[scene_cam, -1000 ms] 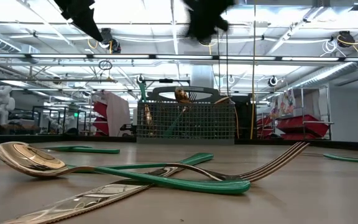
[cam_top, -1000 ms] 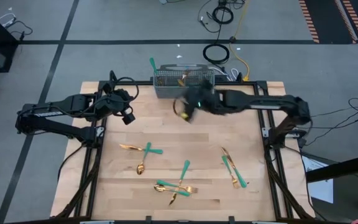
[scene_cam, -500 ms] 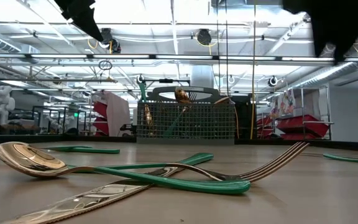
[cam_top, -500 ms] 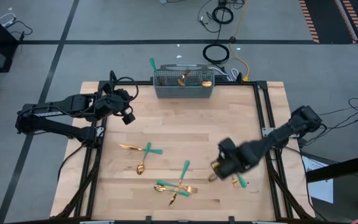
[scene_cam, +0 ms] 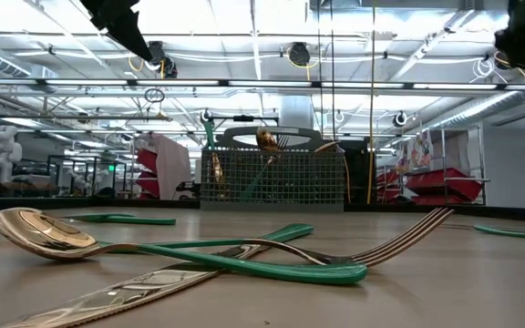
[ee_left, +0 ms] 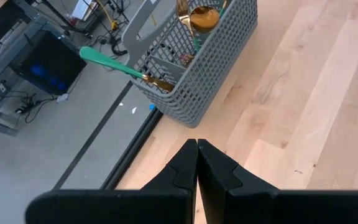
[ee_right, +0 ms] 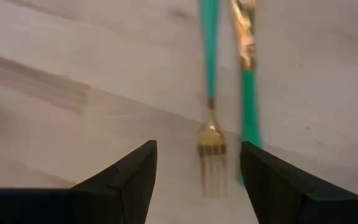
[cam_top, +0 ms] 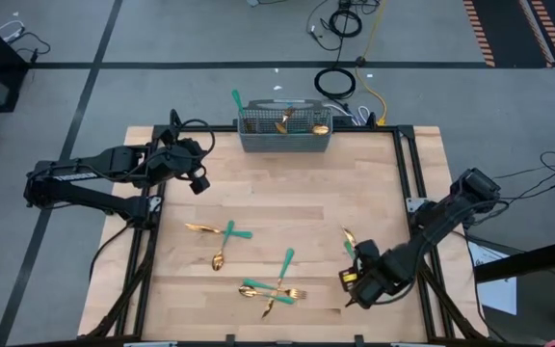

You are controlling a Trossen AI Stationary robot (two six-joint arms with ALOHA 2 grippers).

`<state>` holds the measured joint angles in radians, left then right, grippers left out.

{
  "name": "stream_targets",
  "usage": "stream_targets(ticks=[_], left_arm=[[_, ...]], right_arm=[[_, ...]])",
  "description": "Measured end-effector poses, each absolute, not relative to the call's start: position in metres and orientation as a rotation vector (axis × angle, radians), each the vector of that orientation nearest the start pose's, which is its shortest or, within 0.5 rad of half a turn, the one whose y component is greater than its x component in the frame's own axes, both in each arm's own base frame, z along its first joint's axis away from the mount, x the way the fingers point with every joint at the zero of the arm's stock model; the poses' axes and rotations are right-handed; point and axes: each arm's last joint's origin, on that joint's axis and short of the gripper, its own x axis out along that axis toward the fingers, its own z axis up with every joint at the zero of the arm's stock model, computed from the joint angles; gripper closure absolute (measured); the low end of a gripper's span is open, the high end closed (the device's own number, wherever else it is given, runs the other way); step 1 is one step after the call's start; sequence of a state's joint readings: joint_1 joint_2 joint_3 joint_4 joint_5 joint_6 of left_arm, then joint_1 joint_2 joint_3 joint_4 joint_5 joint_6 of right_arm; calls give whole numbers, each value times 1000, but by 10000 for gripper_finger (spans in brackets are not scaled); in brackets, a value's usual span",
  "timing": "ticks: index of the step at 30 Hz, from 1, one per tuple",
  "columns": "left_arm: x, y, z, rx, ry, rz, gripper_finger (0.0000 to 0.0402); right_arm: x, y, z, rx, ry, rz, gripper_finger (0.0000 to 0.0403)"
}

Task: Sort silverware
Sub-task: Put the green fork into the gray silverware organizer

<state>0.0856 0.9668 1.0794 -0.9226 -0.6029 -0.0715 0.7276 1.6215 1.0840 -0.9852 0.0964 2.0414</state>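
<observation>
Teal-handled silverware lies scattered on the wooden table. I see the right gripper low over the table with its fingers spread apart, empty; a gold fork lies just ahead, between them. I see the left gripper with fingers together, holding nothing, the mesh basket of cutlery ahead of its tips.

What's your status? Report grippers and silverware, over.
Right gripper open, low over a fork at the table's right. Left gripper shut, empty, near the basket. Loose silverware on the table. Nothing blocking.
</observation>
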Motion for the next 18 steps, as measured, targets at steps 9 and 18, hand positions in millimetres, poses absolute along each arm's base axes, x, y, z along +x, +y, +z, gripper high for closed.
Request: stream_targets(ticks=[9,18], left_arm=[[168,31,341,147,777,677,386],[168,30,341,133,781,646,386]], right_arm=[[211,185,194,993,1204,-917,186],[283,200,172,839,1278,-283,189]])
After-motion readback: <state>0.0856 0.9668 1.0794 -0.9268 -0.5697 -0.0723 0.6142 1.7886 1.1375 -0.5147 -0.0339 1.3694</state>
